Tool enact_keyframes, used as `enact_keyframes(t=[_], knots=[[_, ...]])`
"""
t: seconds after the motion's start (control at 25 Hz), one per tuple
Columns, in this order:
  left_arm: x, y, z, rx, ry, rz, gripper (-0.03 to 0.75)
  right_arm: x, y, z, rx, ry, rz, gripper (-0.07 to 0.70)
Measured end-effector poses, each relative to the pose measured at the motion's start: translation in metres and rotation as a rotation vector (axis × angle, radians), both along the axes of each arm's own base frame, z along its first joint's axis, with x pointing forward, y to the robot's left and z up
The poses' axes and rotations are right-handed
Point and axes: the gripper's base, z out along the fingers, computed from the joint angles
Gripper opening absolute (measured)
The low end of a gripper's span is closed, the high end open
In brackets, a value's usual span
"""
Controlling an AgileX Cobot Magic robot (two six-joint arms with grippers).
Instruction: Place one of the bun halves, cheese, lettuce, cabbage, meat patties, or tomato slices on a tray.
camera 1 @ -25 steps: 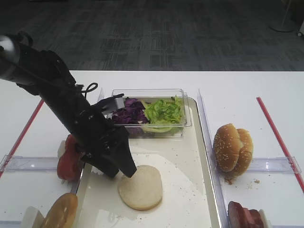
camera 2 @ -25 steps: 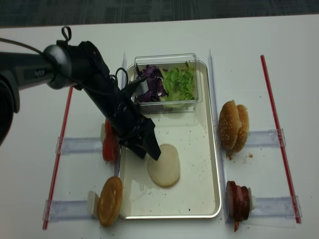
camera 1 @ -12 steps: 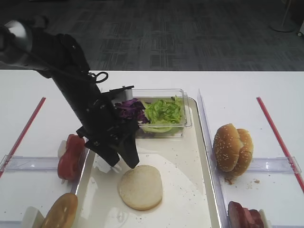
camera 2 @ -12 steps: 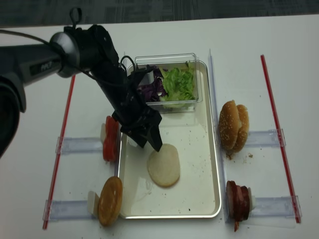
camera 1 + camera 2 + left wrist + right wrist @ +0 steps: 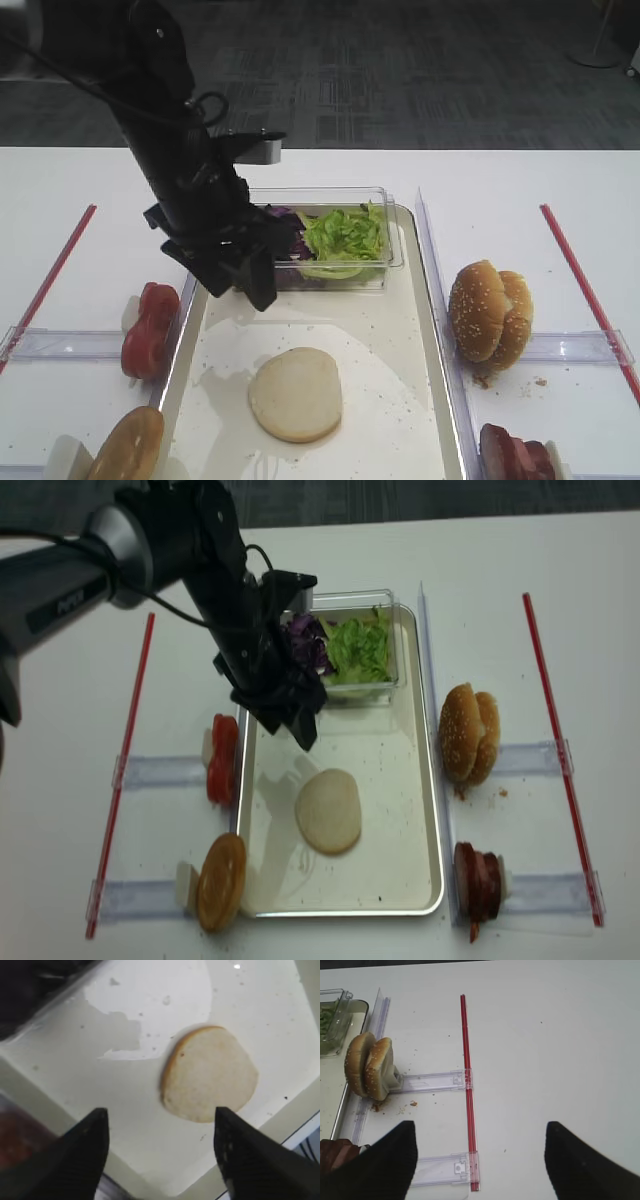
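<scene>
A flat, pale bun half (image 5: 295,393) (image 5: 328,810) (image 5: 209,1074) lies cut face up on the tray (image 5: 400,330) (image 5: 400,780). My left gripper (image 5: 255,290) (image 5: 300,735) (image 5: 160,1110) hangs open and empty above the tray, behind and left of the bun half. Lettuce (image 5: 345,232) and cabbage (image 5: 308,640) fill a clear box at the tray's far end. Tomato slices (image 5: 148,320) stand left of the tray and meat patties (image 5: 478,880) at its right front. No cheese is in view. My right gripper (image 5: 480,1124) is open over bare table.
Sesame-seeded buns (image 5: 490,312) (image 5: 369,1066) stand on a clear holder right of the tray. A brown domed bun half (image 5: 128,445) sits at the front left. Red strips (image 5: 545,740) (image 5: 466,1080) run along both sides of the table.
My left gripper has lifted off the bun half and drawn back toward the clear box. The bun half stays flat on the tray.
</scene>
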Motion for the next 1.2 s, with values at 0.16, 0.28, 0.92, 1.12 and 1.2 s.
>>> enact_keyframes(t=[0.16,0.28,0.92,1.12,1.2], knots=[[-0.001,0.010,0.016,0.080,-0.064,0.037,0.419,0.000,0.000,0.000,0.000,0.000,0.000,0.552],[-0.003,0.018,0.025,0.137,-0.108,0.065,0.419,0.000,0.000,0.000,0.000,0.000,0.000,0.552],[-0.004,0.024,0.033,0.184,-0.148,0.079,0.419,0.000,0.000,0.000,0.000,0.000,0.000,0.552],[0.003,0.040,0.033,0.218,-0.162,0.100,0.419,0.000,0.000,0.000,0.000,0.000,0.000,0.552],[0.007,0.050,0.033,0.227,-0.162,0.124,0.419,0.000,0.000,0.000,0.000,0.000,0.000,0.552]])
